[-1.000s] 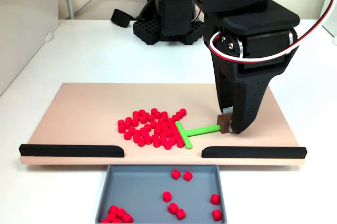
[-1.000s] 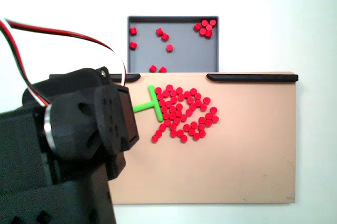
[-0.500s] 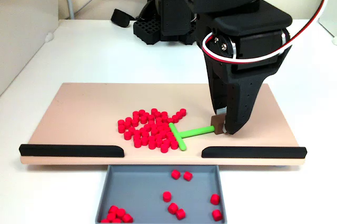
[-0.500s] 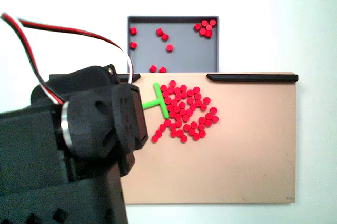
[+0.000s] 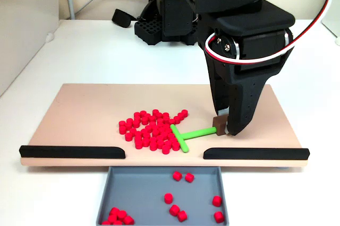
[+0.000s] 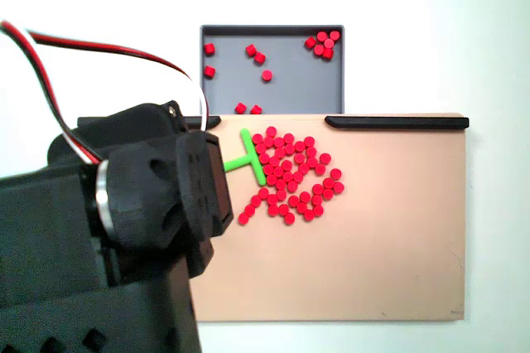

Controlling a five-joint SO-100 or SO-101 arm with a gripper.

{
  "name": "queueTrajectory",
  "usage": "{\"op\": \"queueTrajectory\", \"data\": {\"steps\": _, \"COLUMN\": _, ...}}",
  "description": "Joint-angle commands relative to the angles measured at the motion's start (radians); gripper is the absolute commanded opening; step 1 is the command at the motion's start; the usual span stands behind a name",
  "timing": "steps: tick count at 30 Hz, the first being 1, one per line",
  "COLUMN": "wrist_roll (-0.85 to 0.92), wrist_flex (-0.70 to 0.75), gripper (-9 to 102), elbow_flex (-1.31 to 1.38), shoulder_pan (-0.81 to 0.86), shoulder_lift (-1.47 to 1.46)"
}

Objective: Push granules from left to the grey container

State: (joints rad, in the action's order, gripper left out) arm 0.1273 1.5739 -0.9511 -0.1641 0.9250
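Granules [image 5: 154, 129] are lying clustered on our tan board [image 5: 79, 114], the green stick's [image 5: 191, 133] crossbar touching their right edge; rightward, our gripper [image 5: 226, 127] is clamping its brown end. Below, the grey container [image 5: 138, 191] is holding a few.

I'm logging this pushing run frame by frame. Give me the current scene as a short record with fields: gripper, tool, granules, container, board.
gripper: the gripper is low over the board, jaws closed on the brown end of the pusher
tool: green T-shaped pusher, crossbar against the pile's right edge in this fixed view
granules: main pile of granules on the board; some already in the container
container: grey container below the gap between the black strips
board: tan board on a white table
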Motion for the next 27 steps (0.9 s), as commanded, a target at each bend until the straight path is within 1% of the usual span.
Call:
{"op": "queueTrajectory", "data": {"steps": 1, "wrist_roll": -0.017, "wrist_flex": 0.006, "gripper": 0, "elbow_flex": 0.000, "shoulder_pan": -0.015, "shoulder_lift": 0.038}}
{"op": "queueTrajectory", "data": {"steps": 10, "wrist_roll": -0.060, "wrist_flex": 0.046, "gripper": 0, "elbow_flex": 0.000, "shoulder_pan": -0.153, "shoulder_lift": 0.193}}
{"op": "queueTrajectory", "data": {"steps": 15, "wrist_roll": 0.006, "wrist_flex": 0.103, "gripper": 0, "elbow_flex": -0.003, "shoulder_pan": -0.212, "shoulder_lift": 0.321}}
{"op": "queueTrajectory", "data": {"steps": 19, "wrist_roll": 0.181, "wrist_flex": 0.114, "gripper": 0, "elbow_flex": -0.141, "shoulder_pan": -0.221, "shoulder_lift": 0.474}}
{"op": "queueTrajectory", "data": {"steps": 22, "wrist_roll": 0.359, "wrist_flex": 0.114, "gripper": 0, "elbow_flex": -0.275, "shoulder_pan": -0.207, "shoulder_lift": 0.580}}
{"op": "queueTrajectory", "data": {"steps": 27, "wrist_roll": 0.676, "wrist_flex": 0.114, "gripper": 0, "elbow_flex": -0.411, "shoulder_pan": -0.163, "shoulder_lift": 0.676}}
